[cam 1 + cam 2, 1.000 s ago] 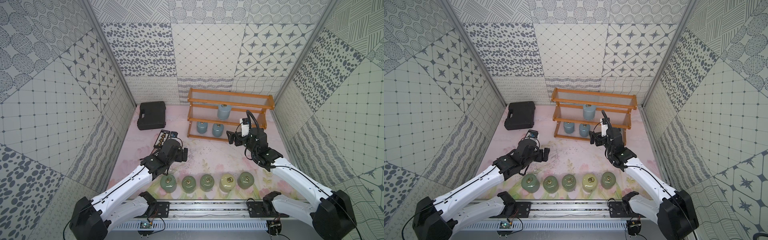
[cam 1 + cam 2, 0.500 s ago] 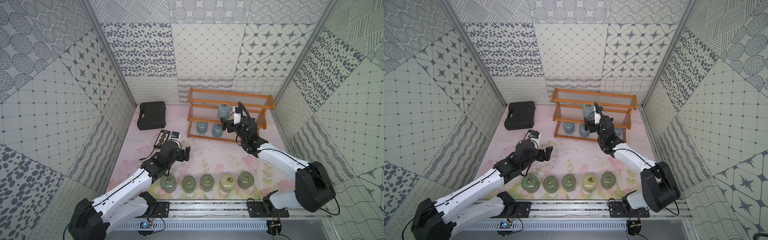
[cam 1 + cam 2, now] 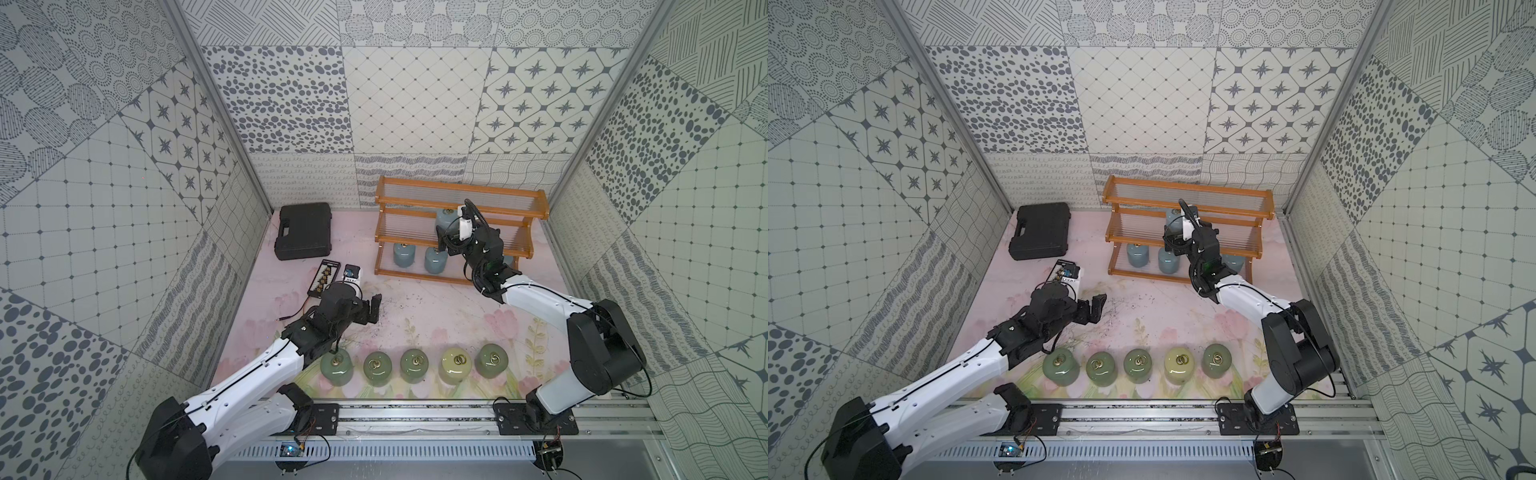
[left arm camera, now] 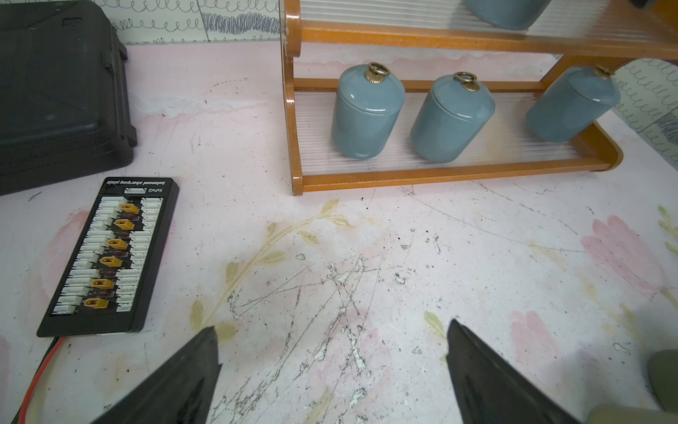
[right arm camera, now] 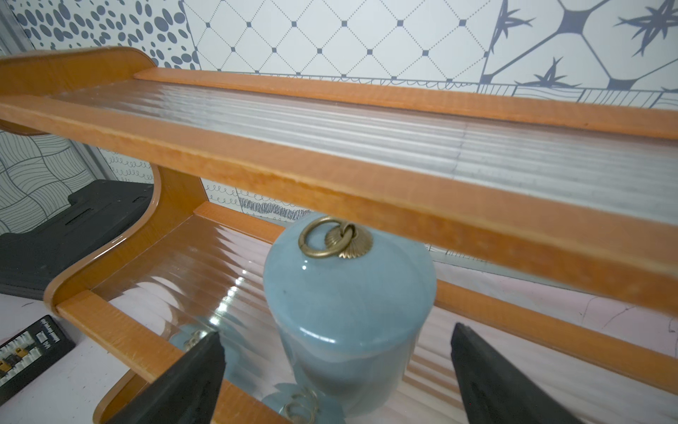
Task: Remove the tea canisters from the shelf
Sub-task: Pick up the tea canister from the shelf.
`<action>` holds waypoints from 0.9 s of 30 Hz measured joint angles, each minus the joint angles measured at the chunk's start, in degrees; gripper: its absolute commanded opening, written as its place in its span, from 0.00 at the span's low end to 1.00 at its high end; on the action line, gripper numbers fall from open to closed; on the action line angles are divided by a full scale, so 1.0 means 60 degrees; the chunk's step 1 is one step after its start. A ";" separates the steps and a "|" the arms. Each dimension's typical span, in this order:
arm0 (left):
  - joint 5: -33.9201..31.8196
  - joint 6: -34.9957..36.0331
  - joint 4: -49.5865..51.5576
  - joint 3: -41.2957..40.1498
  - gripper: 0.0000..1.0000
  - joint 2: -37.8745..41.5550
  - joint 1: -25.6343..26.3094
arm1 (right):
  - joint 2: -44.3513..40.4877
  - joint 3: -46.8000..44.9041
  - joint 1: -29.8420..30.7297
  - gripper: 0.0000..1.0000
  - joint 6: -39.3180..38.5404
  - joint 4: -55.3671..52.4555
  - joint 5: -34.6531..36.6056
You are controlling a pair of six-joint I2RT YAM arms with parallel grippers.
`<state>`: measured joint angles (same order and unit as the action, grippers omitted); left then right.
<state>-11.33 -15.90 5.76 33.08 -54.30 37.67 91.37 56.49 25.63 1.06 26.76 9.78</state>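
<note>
The orange-brown shelf (image 3: 457, 195) stands at the back. One pale blue tea canister (image 5: 348, 304) sits on its middle tier, seen in a top view (image 3: 442, 217). My right gripper (image 5: 336, 330) is open, a finger on either side of this canister with gaps showing. Three more blue canisters (image 4: 367, 113) (image 4: 451, 117) (image 4: 572, 104) stand on the bottom tier. Near the front edge stands a row of green canisters (image 3: 336, 368) with a cream one (image 3: 455, 365). My left gripper (image 4: 333, 325) is open over the bare mat, holding nothing.
A black plastic case (image 3: 305, 230) lies at the back left. A black charging board (image 3: 324, 276) with a red wire lies just behind my left wrist. Tiled walls close in three sides, and a metal rail (image 3: 415, 415) runs along the front.
My right arm has stretched forward from mid-table to the shelf, bringing its open fingers around the middle-tier canister. My left arm has stayed almost still.
</note>
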 measured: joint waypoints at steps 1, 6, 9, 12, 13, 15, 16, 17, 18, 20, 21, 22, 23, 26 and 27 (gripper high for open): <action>0.0011 0.0000 -0.0033 -0.0015 1.00 0.0000 0.0000 | 0.0098 0.0066 0.0000 1.00 -0.0040 0.0076 0.0011; 0.0051 0.0000 -0.0073 -0.0036 1.00 -0.0018 0.0000 | 0.0525 0.0448 0.0000 1.00 -0.0211 0.0189 0.0095; 0.0069 0.0000 -0.0076 -0.0062 1.00 -0.0022 0.0000 | 0.0805 0.0688 -0.0004 1.00 -0.0302 0.0284 0.0168; 0.0073 0.0000 -0.0076 -0.0087 1.00 -0.0051 0.0000 | 0.1107 0.0914 -0.0022 1.00 -0.0357 0.0339 0.0240; 0.0073 0.0000 -0.0080 -0.0091 1.00 -0.0062 0.0000 | 0.1220 0.0994 -0.0036 1.00 -0.0372 0.0372 0.0259; 0.0073 0.0000 -0.0080 -0.0106 1.00 -0.0084 0.0000 | 0.1377 0.1140 -0.0066 1.00 -0.0401 0.0379 0.0302; 0.0073 0.0000 -0.0080 -0.0113 1.00 -0.0102 0.0000 | 0.1472 0.1217 -0.0087 1.00 -0.0426 0.0386 0.0331; 0.0073 0.0000 -0.0080 -0.0113 1.00 -0.0120 0.0000 | 0.1537 0.1271 -0.0106 1.00 -0.0437 0.0408 0.0353; 0.0073 0.0000 -0.0080 -0.0113 1.00 -0.0138 0.0000 | 0.1596 0.1300 -0.0127 1.00 -0.0452 0.0448 0.0379; 0.0073 0.0000 -0.0084 -0.0113 1.00 -0.0164 0.0000 | 0.1683 0.1341 -0.0171 1.00 -0.0474 0.0488 0.0397; 0.0076 0.0000 -0.0102 -0.0113 1.00 -0.0186 0.0000 | 0.1716 0.1359 -0.0200 1.00 -0.0474 0.0506 0.0393; 0.0076 0.0000 -0.0117 -0.0113 1.00 -0.0211 0.0000 | 0.1734 0.1377 -0.0219 1.00 -0.0474 0.0510 0.0375; 0.0076 0.0000 -0.0138 -0.0113 1.00 -0.0237 0.0000 | 0.1752 0.1392 -0.0233 1.00 -0.0477 0.0525 0.0379; 0.0087 -0.0004 -0.0208 -0.0113 1.00 -0.0295 0.0000 | 0.1781 0.1410 -0.0277 0.97 -0.0481 0.0561 0.0288; 0.0102 -0.0004 -0.0251 -0.0113 1.00 -0.0321 0.0000 | 0.1789 0.1410 -0.0295 0.95 -0.0481 0.0568 0.0226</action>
<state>-10.72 -15.92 4.25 32.40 -56.23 37.67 102.10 64.95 23.86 -1.83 30.17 11.14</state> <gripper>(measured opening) 0.999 0.979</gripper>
